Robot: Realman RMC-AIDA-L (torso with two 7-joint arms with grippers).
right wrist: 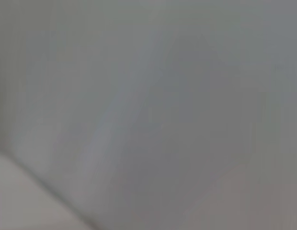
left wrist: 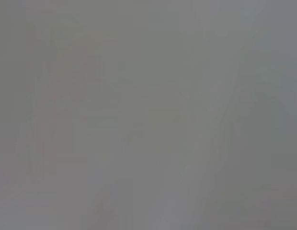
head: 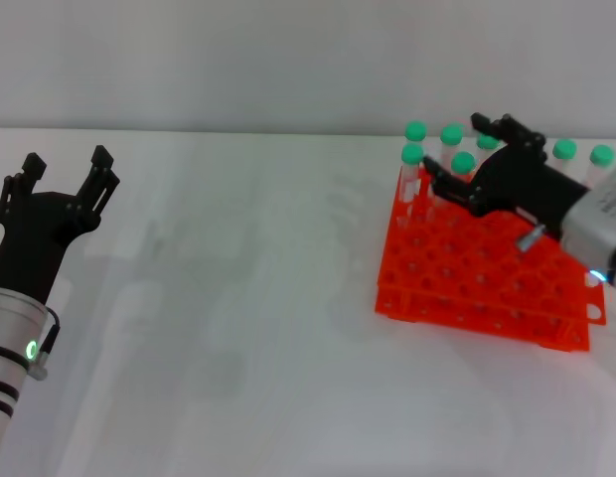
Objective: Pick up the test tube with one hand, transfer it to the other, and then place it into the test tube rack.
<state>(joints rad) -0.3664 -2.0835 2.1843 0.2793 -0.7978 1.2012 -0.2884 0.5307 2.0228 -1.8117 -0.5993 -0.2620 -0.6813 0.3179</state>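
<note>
While both wrist views show only blank grey, the head view tells the rest.
Left end effector (head: 67,175): fingers spread, empty, far from rack.
Right end effector (head: 465,164): over the orange rack (head: 467,273); grip state unclear.
Test tube (head: 463,165): green-capped, upright at those fingers, among other capped tubes (head: 413,159).
Progress: judged near the end, placing or just placed.

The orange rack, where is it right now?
In the head view the orange test tube rack sits on the white table's right side, under the right pincer, with green-capped tubes along its back.
</note>
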